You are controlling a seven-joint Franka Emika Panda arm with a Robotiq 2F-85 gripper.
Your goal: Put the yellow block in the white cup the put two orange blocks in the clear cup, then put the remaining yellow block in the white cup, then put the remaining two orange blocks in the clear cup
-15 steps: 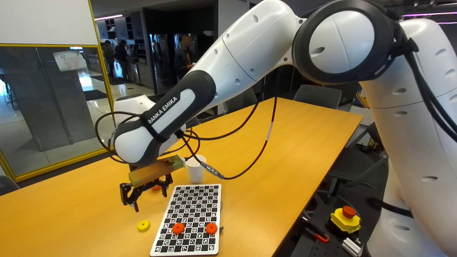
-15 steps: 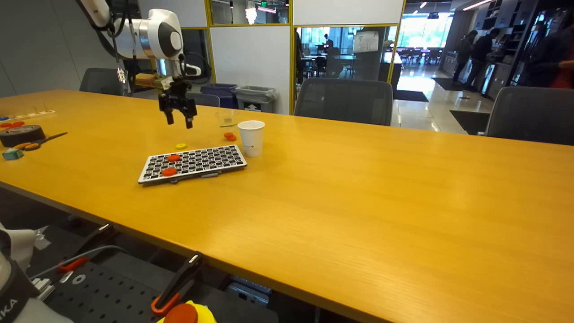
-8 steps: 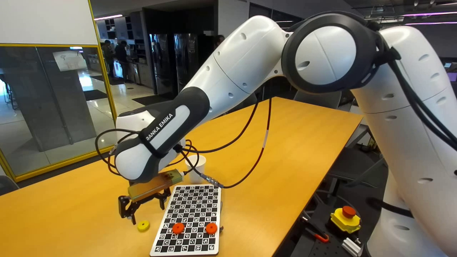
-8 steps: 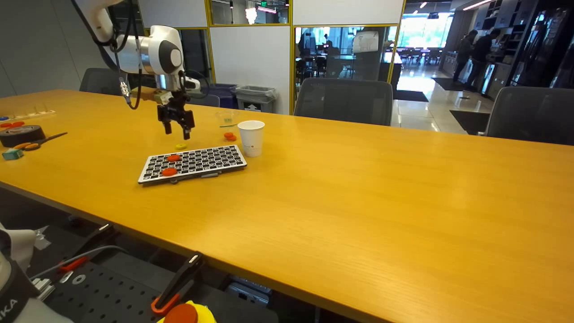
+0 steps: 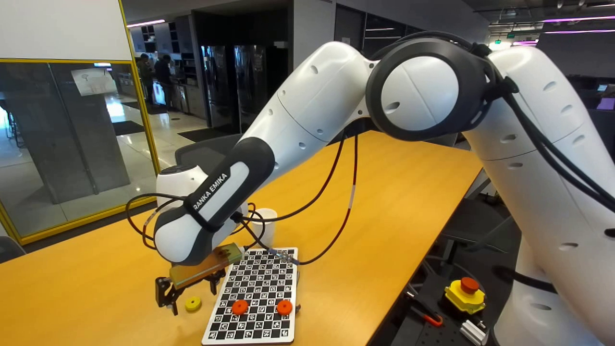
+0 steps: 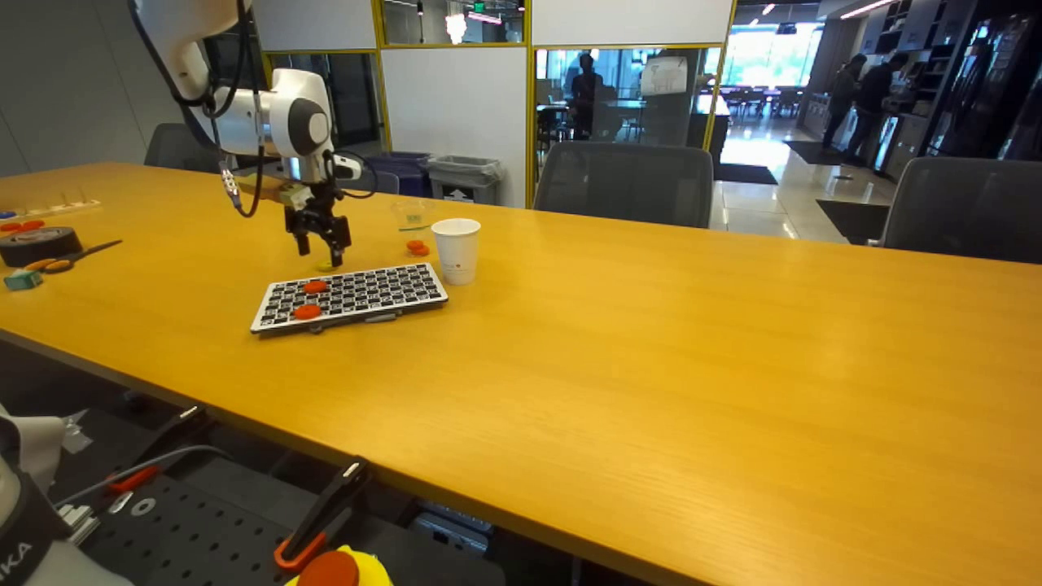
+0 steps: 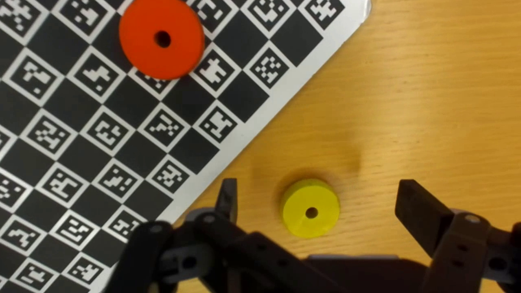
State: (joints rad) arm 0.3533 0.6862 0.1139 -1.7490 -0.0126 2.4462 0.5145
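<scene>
A yellow block lies flat on the table, my open gripper spanning it without contact. From an exterior view, the gripper hangs low over this block. The white cup stands upright; its inside is hidden, and the other yellow block is out of view. Through the lower wall of the clear cup, two orange blocks show, seemingly inside; the arm blocks that cup in an exterior view. Two more orange blocks rest on the checkered board, a far one and a near one.
The checkered board lies close beside the yellow block, its edge near one finger. Farther off are a tape roll, scissors, a green box and a pegged rack. Cables loop from the arm.
The arm has come down steadily, bringing the gripper from well above the table to just over the yellow block. Its jaws have stayed open; blocks and cups have not moved.
</scene>
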